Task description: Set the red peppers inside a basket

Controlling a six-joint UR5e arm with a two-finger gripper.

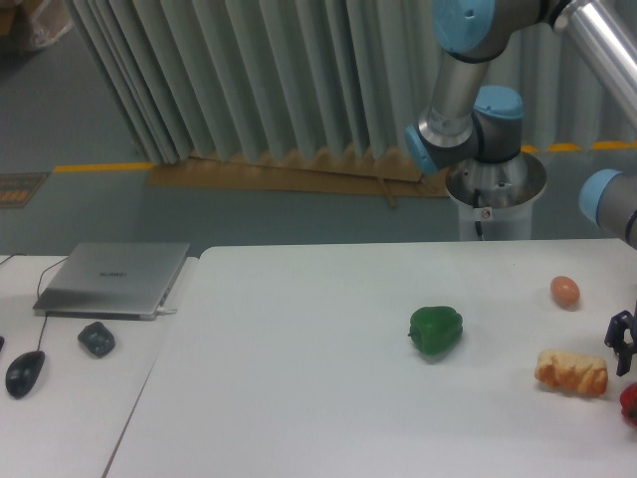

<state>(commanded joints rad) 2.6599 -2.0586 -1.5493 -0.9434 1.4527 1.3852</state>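
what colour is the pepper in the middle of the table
Green; the pepper shows clearly in the fixed camera view.

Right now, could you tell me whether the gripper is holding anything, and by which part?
Nothing appears held: the gripper hangs just above the red pepper at the frame's right edge, too cropped to be sure.

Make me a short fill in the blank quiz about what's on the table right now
1. The pepper near the middle of the white table is ____.
2. The closed ____ lies on the left table, near the mouse.
3. The red pepper is cut off by the picture's ____ edge.
4. The bread lies between the red pepper and the ____.

Missing words: green; laptop; right; egg
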